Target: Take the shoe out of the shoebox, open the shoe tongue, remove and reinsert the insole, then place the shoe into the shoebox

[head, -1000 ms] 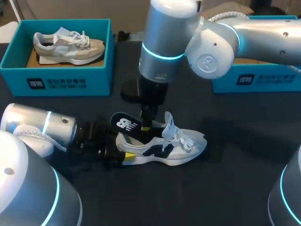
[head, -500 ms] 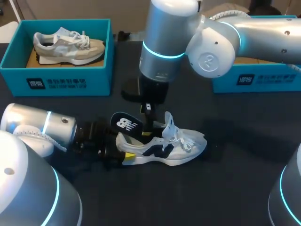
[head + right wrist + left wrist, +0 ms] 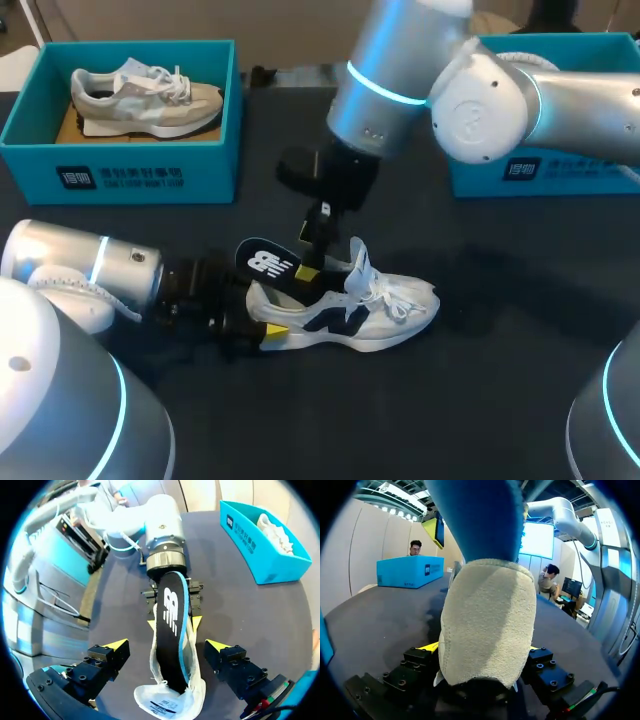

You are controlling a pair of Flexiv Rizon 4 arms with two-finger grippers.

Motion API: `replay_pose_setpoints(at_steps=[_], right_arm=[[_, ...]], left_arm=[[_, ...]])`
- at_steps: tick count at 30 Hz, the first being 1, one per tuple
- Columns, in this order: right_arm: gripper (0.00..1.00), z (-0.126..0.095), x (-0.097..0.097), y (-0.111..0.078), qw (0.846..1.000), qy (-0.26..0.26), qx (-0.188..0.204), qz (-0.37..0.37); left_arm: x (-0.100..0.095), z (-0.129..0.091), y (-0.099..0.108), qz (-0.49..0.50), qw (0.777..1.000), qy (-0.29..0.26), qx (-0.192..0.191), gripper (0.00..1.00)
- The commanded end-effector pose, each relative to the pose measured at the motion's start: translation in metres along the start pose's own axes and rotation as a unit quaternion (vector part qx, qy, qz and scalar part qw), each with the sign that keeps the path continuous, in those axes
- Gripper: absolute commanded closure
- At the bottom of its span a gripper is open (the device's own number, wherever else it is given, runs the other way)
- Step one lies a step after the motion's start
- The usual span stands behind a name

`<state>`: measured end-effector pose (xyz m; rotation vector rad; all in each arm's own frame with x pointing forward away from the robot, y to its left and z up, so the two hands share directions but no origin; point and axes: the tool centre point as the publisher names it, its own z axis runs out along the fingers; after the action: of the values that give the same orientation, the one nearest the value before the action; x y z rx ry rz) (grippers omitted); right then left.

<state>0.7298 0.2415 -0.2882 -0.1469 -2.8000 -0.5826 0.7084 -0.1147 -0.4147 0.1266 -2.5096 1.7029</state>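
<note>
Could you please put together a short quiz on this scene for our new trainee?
1. True or false: the black insole with a white logo lies fully outside the white-and-navy sneaker.
2. The left gripper is shut on: A the sneaker's heel; B the insole; C nothing.
3. Fill in: the right gripper's fingers are ____.
Key: 1 false, it sticks up from the sneaker's heel end; 2 A; 3 open.

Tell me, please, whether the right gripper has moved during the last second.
Yes. The right gripper has tilted: its upper part swung rightward, away from the left shoebox, while its tips remain by the insole sticking out of the shoe.
</note>
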Motion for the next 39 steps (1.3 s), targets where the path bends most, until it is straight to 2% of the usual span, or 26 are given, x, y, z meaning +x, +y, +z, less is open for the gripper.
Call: replay_pose_setpoints(at_steps=[1, 7, 15, 30, 39], right_arm=[[0.0, 0.002, -0.006, 0.0, 1.0, 0.018, -0.019, 0.008], [0.0, 0.003, -0.006, 0.006, 0.997, 0.037, -0.073, 0.008], [0.0, 0.011, -0.001, 0.014, 0.992, 0.07, -0.106, 0.007], [0.0, 0.027, 0.008, 0.008, 0.989, 0.084, -0.121, 0.02], [0.0, 0.037, 0.009, 0.01, 0.985, 0.124, -0.123, 0.0]], left_arm=[[-0.001, 0.001, 0.003, 0.0, 1.0, -0.001, -0.001, 1.0], [-0.001, 0.001, 0.003, 0.0, 1.0, -0.001, -0.001, 1.0], [-0.001, 0.001, 0.003, 0.0, 1.0, -0.001, -0.001, 1.0], [-0.001, 0.001, 0.003, 0.0, 1.0, -0.001, -0.001, 1.0], [-0.001, 0.001, 0.003, 0.0, 1.0, -0.001, -0.001, 1.0]])
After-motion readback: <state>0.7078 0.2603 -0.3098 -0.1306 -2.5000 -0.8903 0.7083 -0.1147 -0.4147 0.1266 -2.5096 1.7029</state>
